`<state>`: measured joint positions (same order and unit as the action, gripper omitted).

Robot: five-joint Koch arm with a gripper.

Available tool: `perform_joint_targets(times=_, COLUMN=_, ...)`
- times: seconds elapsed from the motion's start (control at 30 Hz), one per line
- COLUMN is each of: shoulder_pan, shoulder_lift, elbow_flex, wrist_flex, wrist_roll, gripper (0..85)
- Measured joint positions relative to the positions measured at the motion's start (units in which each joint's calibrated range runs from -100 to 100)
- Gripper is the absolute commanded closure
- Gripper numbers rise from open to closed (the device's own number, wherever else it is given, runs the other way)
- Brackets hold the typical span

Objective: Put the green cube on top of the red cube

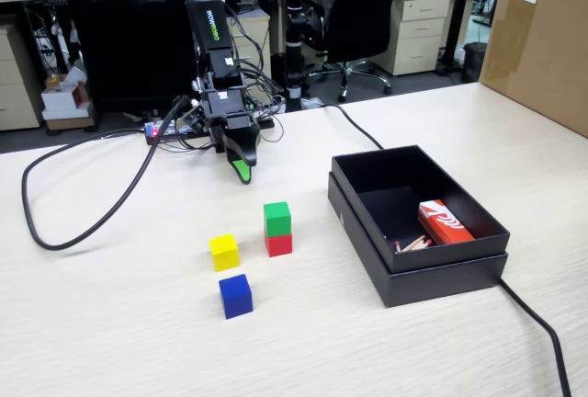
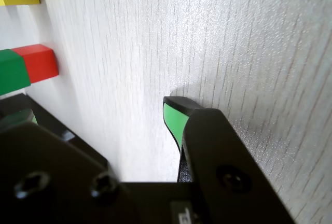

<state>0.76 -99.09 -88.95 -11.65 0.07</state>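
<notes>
- Since green cube [image 1: 277,217] already sits on red cube [image 1: 278,244], main risk is a low arm swing knocking the stack.
- Fingers [image 1: 241,170] at its 11 o'clock, well apart, holding nothing; can't tell if they're parted.
- Yellow cube [image 1: 224,252] crowds 9 o'clock, blue cube 7 o'clock, box [image 1: 418,268] 3 o'clock; table [image 1: 110,323] roomy elsewhere.

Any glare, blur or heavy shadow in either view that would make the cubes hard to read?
Fixed view: even office light, soft shadows, green cube and red cube sharp. Wrist view: bright glare washes the table; the gripper body up close is soft, and the green cube is cut off at the left edge.
</notes>
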Motion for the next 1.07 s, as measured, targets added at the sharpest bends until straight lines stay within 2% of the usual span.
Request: perform_joint_targets(times=1.07, shoulder_pan=-0.3, shoulder_lift=0.0, elbow_flex=0.0, wrist_flex=0.0, wrist_roll=0.7, gripper=37.4)
